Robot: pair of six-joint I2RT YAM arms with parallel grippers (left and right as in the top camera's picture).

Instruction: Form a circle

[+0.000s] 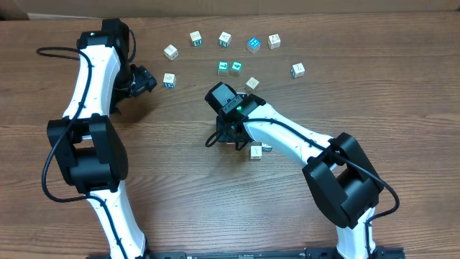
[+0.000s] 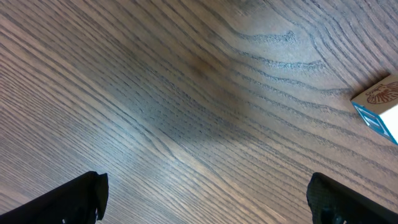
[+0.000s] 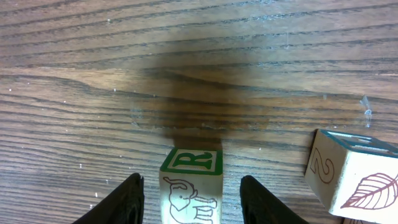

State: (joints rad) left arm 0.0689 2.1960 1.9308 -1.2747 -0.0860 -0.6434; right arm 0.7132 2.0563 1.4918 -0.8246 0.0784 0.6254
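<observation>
- Wood-grain table [image 1: 180,187] fills every view, with a tan board [image 1: 287,6] along its far edge.
- Right gripper [image 3: 191,196] straddles the R cube [image 3: 191,160], a green-edged block with an elephant on its near face. A sliver of table shows between each finger and the cube, so the pincer is released and grips nothing.
- Just right of the R cube in the wrist view stands the 2 cube [image 3: 351,177], printed with a numeral and a leaf. It is turned at an angle and stands apart from the R cube.
- Beyond the R cube, toward the tan board, the other cubes [image 1: 225,39] lie scattered in a loose arc. The two turquoise-faced cubes [image 1: 230,67] sit just beside each other — the circle is not yet formed.
- Well to the left of the R cube, the left gripper [image 2: 208,198] hangs over bare wood. Its fingers are spread wide and hold nothing.
- A blue-edged cube [image 2: 379,102] with a brown shell-like print lies at the right margin of that wrist view, clear of both fingers.
</observation>
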